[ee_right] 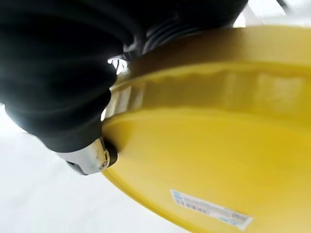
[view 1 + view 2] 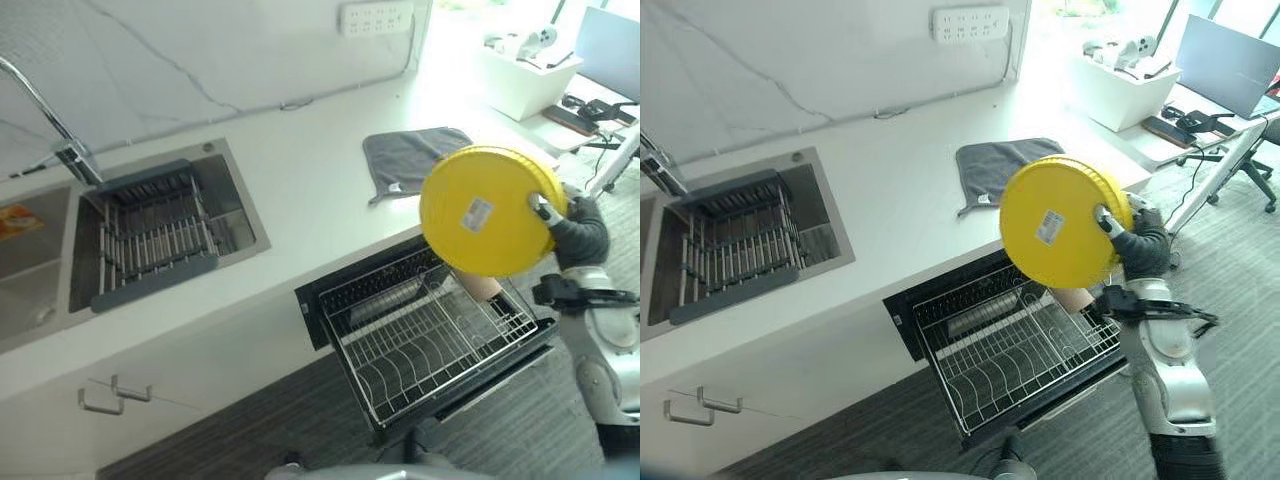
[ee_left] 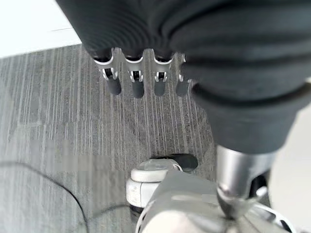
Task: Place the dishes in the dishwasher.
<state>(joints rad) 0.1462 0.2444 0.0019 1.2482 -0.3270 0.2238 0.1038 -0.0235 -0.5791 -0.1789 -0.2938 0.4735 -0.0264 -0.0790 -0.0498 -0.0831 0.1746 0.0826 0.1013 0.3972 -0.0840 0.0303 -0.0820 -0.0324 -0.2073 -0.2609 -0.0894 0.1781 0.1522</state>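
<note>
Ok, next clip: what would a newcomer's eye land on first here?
The yellow plate, held on edge by the right hand above the pulled-out dishwasher rack, its stickered underside facing the camera. Next, the grey cloth on the white counter, and the sink with its dark drainer.

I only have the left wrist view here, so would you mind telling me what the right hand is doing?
Observer: The right hand is pinching a yellow plate by its edge, held upright.
Operator: Thank you. Where is the plate relative to the dishwasher?
Observer: It is above the pulled-out dishwasher rack, at the rack's right end.
Operator: Is anything loaded already?
Observer: The wire rack holds a pinkish item at its right end.
</note>
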